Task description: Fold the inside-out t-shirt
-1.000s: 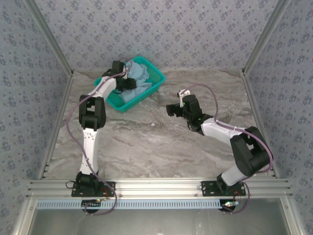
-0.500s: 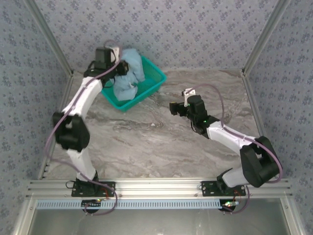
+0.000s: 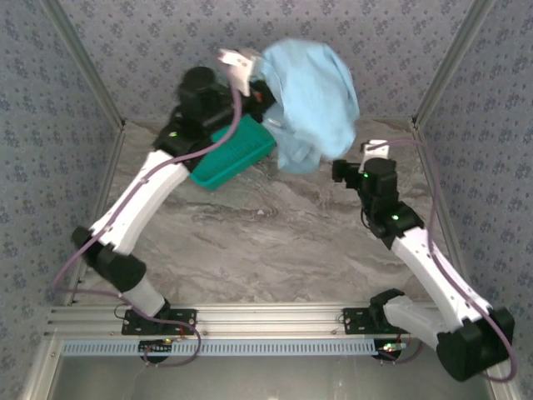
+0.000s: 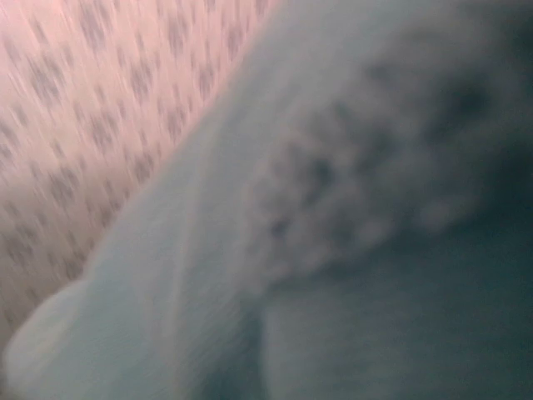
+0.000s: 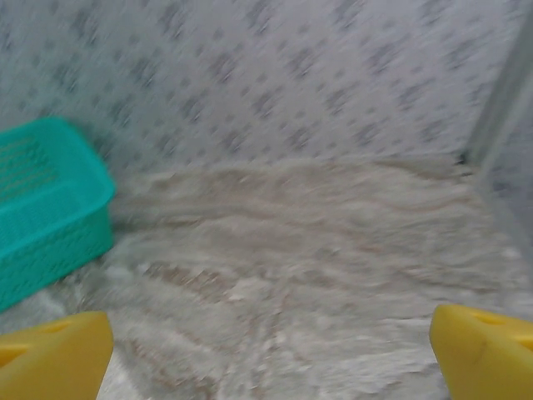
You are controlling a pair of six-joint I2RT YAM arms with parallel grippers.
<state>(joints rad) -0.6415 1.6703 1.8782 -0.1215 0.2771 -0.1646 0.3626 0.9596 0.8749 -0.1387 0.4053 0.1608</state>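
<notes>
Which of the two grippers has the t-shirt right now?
The left gripper: raised high, with the light blue t-shirt hanging from it. The right gripper is empty, its yellow fingers spread above the table.

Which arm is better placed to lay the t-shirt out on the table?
Left. The left tool holds the t-shirt aloft and could lower it onto the table. The right tool is open and empty.

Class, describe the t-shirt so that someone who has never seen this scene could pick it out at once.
Start at the far edge of the marble table, where the left arm reaches above the teal basket. Bunched in mid-air at the left gripper hangs the t-shirt: light blue, soft, unlike the rigid mesh basket.
</notes>
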